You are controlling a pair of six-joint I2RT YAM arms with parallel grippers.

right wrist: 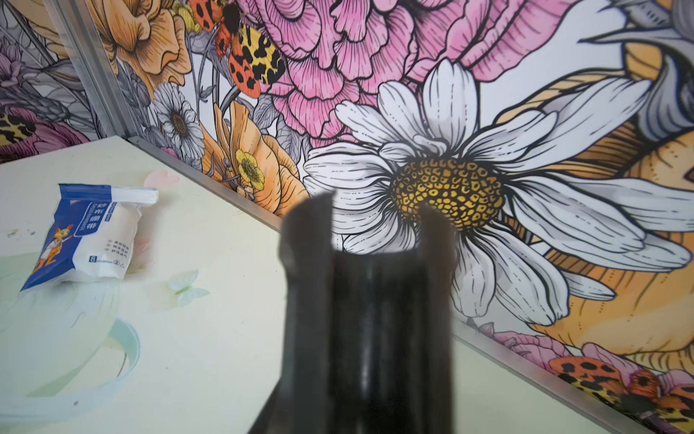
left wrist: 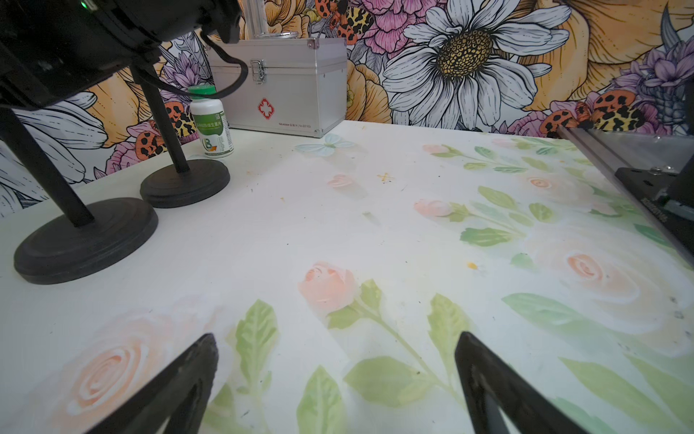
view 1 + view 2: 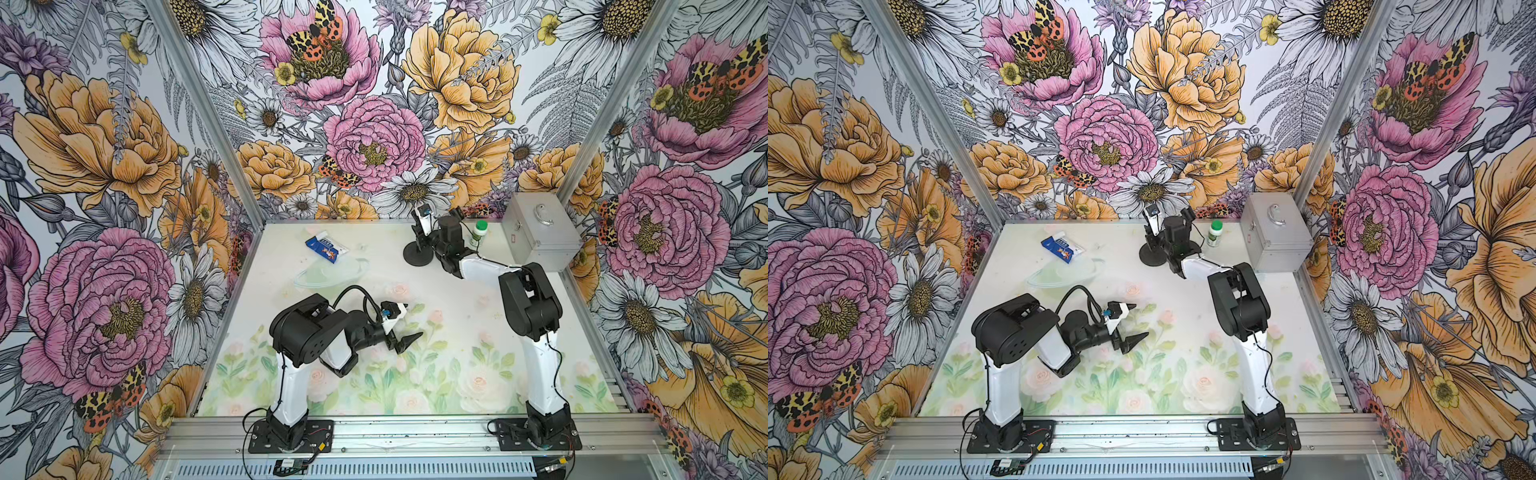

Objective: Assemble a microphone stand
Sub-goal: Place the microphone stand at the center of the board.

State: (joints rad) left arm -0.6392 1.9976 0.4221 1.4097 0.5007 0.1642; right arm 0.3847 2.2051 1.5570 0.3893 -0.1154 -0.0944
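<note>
Stand (image 3: pixel 415 254) upright on counter (image 3: pixel 415 374); right fingers (image 1: pixel 311 233) flank its pole, grip unclear; left fingers (image 2: pixel 187 375) released, spread wide.

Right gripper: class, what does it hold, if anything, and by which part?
The right gripper flanks the end of a black cylinder; whether it clamps it cannot be told.

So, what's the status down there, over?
Left jaws wide open, empty. Right jaws either side of the black stand pole, grip unclear. Green-capped bottle and metal case stand close by.
</note>
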